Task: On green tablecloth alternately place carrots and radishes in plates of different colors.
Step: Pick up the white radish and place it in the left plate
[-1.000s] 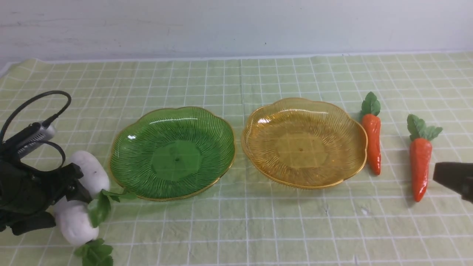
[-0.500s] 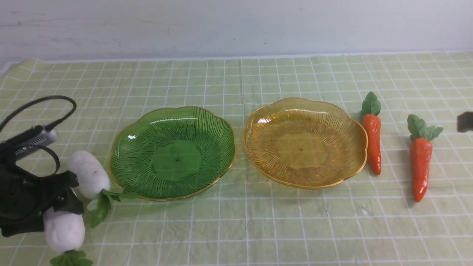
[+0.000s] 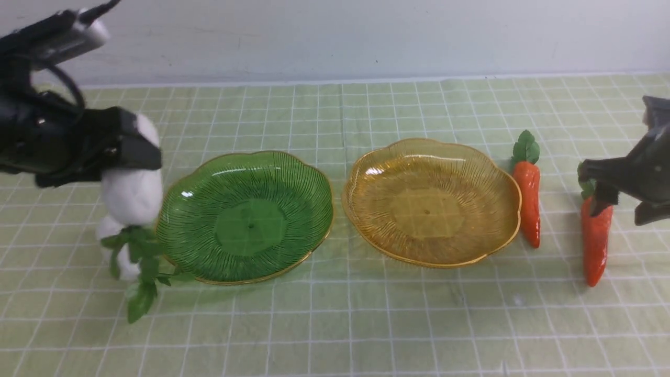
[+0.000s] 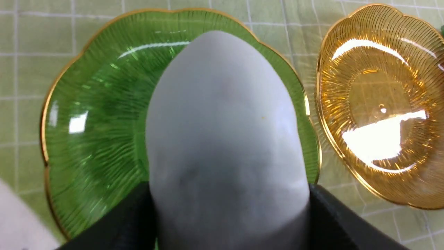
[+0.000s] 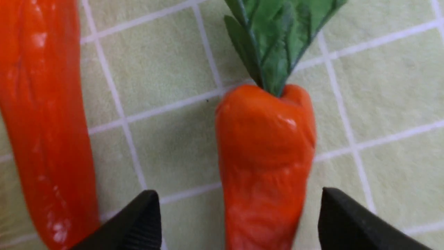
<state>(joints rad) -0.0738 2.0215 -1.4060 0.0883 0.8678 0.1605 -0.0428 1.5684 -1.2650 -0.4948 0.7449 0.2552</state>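
My left gripper point(image 3: 133, 157) is shut on a white radish point(image 3: 131, 191), held in the air beside the green plate's point(image 3: 246, 217) left rim with its leaves hanging down. In the left wrist view that radish point(image 4: 225, 132) fills the space between the black fingers point(image 4: 340, 222), above the green plate point(image 4: 76, 114). A second radish point(image 3: 111, 254) lies on the green tablecloth point(image 3: 366, 324) behind it. The amber plate point(image 3: 429, 201) holds nothing. Two carrots lie to its right. My right gripper point(image 3: 620, 212) stands open over the outer carrot point(image 3: 596, 248), its fingers on either side of that carrot point(image 5: 263, 156).
The inner carrot point(image 3: 527, 201) lies right against the amber plate's rim, also seen as the carrot point(image 5: 45, 121) beside the right jaws. The two plates sit side by side with a narrow gap. A pale wall closes the table's far edge.
The left gripper has lifted one radish off the cloth and carried it up toward the green plate. The right arm has come in over the outer carrot and its jaws have spread.
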